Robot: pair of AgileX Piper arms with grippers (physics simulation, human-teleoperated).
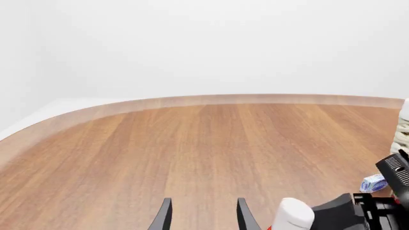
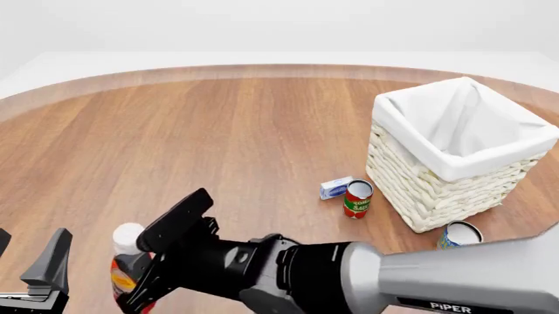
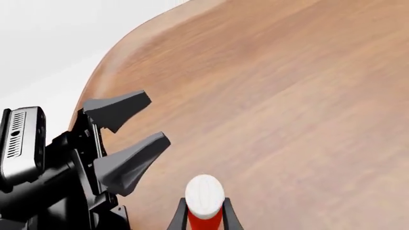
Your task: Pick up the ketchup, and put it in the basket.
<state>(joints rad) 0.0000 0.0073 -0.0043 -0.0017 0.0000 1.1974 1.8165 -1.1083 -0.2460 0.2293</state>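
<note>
**Ketchup not yet in the right gripper's fingers, basket yet to be reached**

Left wrist view: left gripper (image 1: pixel 203 216) shows two dark fingertips standing apart with bare wood between them; it holds nothing. The white cap of the ketchup (image 1: pixel 293 214) pokes up close beside it, with the right arm's black body just past that. A small blue-and-white packet (image 1: pixel 373 182) lies further on, and a sliver of the basket (image 1: pixel 403 129) shows at the frame edge.

Front view: ketchup (image 2: pixel 127 261) is upright near the front of the worktop (image 2: pixel 218 137), left of centre. The right gripper (image 2: pixel 153 261) reaches across to it, both fingers still to one side of the bottle. The wicker basket (image 2: pixel 419 190) sits well apart at the far right, its liner holding nothing I can see. A tomato sauce can (image 2: pixel 357 198) and the packet lie just beside its near wall; a second can (image 2: pixel 457 234) stands by its front corner.

Right wrist view: right gripper (image 3: pixel 203 215) has its fingertips apart with bare wood between them, the red bottle outside them; reads as open.

Judgement: grasp not yet made. I cannot tell whether the bottle is off the wood. The carry across to the basket and the release both remain.
</note>
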